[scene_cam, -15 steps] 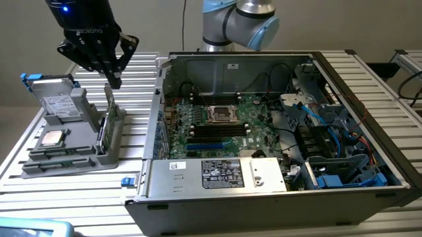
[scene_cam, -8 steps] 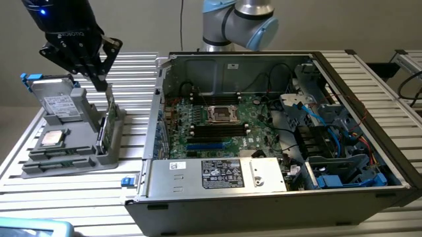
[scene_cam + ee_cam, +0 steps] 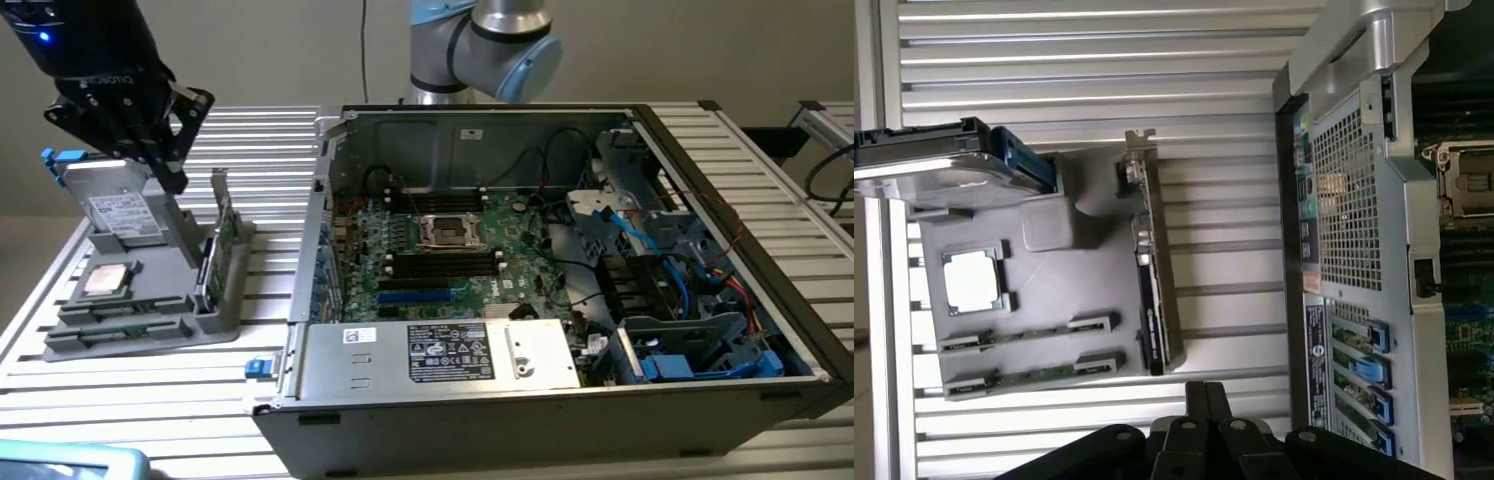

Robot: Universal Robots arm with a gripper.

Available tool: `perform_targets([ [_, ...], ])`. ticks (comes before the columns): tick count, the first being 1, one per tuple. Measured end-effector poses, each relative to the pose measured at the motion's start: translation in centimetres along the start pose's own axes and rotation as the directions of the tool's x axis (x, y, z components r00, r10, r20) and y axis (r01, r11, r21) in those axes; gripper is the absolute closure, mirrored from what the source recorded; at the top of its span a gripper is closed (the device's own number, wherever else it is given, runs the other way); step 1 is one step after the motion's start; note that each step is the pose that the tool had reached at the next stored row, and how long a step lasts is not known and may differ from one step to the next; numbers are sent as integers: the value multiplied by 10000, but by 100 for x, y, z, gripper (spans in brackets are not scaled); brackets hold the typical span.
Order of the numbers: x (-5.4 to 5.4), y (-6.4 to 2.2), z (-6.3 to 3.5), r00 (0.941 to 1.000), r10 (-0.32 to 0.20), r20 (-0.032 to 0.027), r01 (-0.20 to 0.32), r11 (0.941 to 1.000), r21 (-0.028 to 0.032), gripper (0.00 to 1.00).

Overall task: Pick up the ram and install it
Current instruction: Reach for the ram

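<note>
Overhead, the hand (image 3: pixel 167 175), fingers pressed together and empty, hangs by the tray's (image 3: pixel 80 345) back edge; the ram (image 3: pixel 1032 374) lies well apart, near its front edge.

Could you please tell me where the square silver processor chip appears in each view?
Exterior view: processor chip on the grey tray, at the exterior view's left, in front of the drive.
Wrist view: processor chip on the same tray, beside the drive.
Shared landmark: the blue-tabbed drive.
</note>
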State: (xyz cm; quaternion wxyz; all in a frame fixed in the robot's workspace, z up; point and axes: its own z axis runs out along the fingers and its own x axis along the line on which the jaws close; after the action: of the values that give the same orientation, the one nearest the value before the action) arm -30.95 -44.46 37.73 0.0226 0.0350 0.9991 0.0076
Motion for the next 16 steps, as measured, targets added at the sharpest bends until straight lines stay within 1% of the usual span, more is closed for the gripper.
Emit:
perform_targets([
  [7,244,-41,70,9996,3,-286,-3,10000,31,89],
  [10,358,-65,113,9992,5,-389,-4,10000,38,89],
  [14,513,-98,173,9987,7,-517,-5,10000,47,89],
  [16,597,-118,206,9985,8,-543,-5,10000,49,89],
])
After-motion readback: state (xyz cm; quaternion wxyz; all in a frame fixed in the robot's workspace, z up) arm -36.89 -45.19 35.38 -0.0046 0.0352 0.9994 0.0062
